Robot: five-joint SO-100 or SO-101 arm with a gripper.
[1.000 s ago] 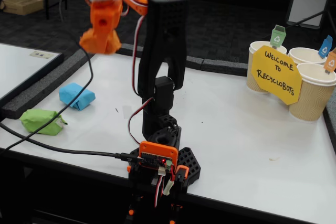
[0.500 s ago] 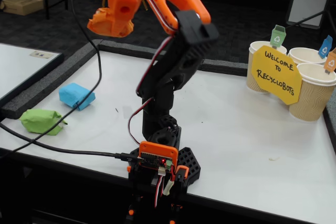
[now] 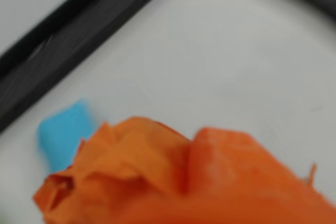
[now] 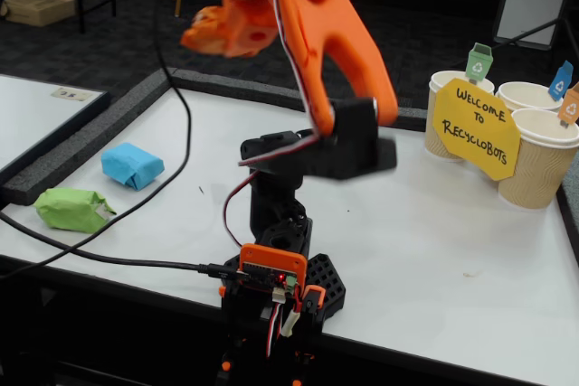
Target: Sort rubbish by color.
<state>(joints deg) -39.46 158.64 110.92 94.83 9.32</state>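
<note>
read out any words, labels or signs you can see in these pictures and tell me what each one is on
"WELCOME TO RECYCLOBOTS": handwritten on the yellow sign in front of the paper cups, fixed view.
Small flags in the cups: each bears a symbol, too small to read.
Wrist view: blurred, no text.

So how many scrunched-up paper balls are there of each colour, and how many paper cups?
Orange wad, in the gripper: 1
Blue wad: 1
Green wad: 1
Paper cups: 3
Total: 6
</note>
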